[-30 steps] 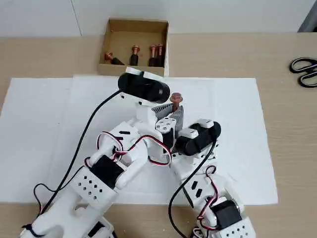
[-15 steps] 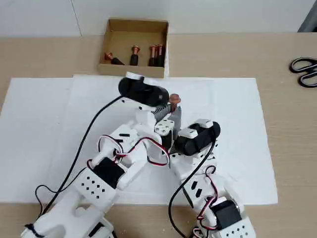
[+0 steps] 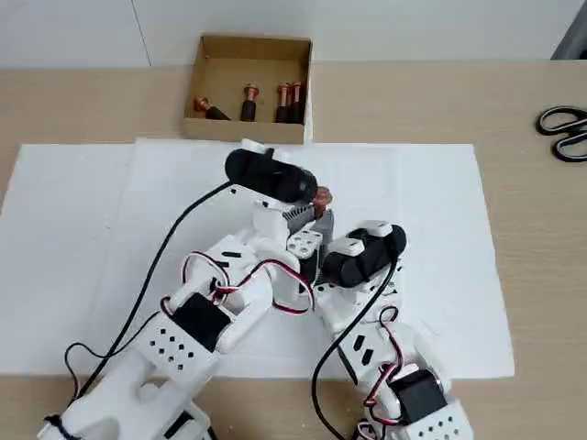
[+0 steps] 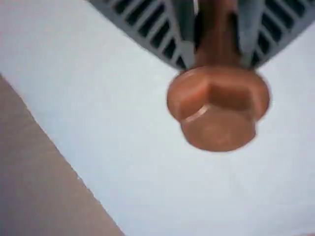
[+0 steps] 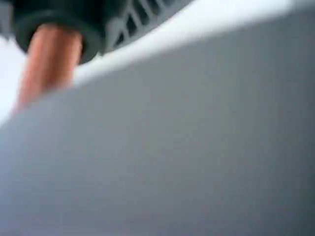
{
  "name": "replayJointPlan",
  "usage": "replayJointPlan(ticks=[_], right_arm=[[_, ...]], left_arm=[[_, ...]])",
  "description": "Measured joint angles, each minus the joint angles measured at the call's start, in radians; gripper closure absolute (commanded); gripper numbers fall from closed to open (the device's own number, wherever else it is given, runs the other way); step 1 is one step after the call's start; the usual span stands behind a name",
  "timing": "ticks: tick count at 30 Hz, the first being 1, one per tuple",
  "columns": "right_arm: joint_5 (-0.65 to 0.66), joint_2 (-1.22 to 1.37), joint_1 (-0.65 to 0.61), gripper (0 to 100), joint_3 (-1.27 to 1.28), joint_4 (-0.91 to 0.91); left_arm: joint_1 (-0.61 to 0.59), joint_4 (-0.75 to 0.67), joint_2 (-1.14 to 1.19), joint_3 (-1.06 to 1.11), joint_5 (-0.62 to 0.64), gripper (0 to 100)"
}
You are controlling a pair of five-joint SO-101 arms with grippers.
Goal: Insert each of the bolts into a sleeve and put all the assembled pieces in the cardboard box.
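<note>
My left gripper (image 4: 216,44) is shut on the shank of a copper bolt (image 4: 216,108), whose hex head points at the camera. In the high view the bolt (image 3: 321,198) stands over the white paper mid-table, with the left gripper (image 3: 310,218) just beneath its head. A black sleeve (image 5: 51,19) sits in my right gripper (image 5: 83,44), and the bolt's copper shank (image 5: 49,59) enters its mouth. The right arm (image 3: 362,257) is close beside the left one. The cardboard box (image 3: 243,130) stands at the back and holds several bolts in sleeves (image 3: 249,101).
A large white paper sheet (image 3: 440,238) covers the middle of the wooden table. Black scissors (image 3: 564,133) lie at the far right edge. The two arms crowd the centre, with cables looping over the near part of the paper.
My left gripper has lowered the bolt toward the right gripper; its head sits lower and nearer the right arm than a second ago. The right arm has barely shifted.
</note>
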Motion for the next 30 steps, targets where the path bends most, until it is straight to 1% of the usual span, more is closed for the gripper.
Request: replayJointPlan(ticks=[8, 13, 16, 18, 20, 24, 30], right_arm=[[-0.002, 0.000, 0.002, 99.5, 0.000, 0.000], [-0.002, 0.000, 0.000, 99.5, 0.000, 0.000], [-0.002, 0.000, 0.000, 99.5, 0.000, 0.000], [0.000, 0.000, 0.000, 99.5, 0.000, 0.000], [-0.002, 0.002, 0.008, 99.5, 0.002, 0.000], [-0.002, 0.000, 0.008, 99.5, 0.000, 0.000], [-0.002, 0.000, 0.005, 99.5, 0.000, 0.000]], left_arm=[[0.012, 0.107, 0.000, 0.000, 0.000, 99], [0.012, 0.138, 0.000, 0.000, -0.002, 98], [0.012, 0.147, -0.003, -0.002, -0.002, 89], [0.011, 0.186, -0.009, -0.009, -0.002, 83], [0.012, 0.239, -0.009, -0.032, -0.002, 79], [0.015, 0.356, -0.009, -0.089, 0.021, 76], [0.020, 0.548, -0.009, -0.227, 0.023, 73]])
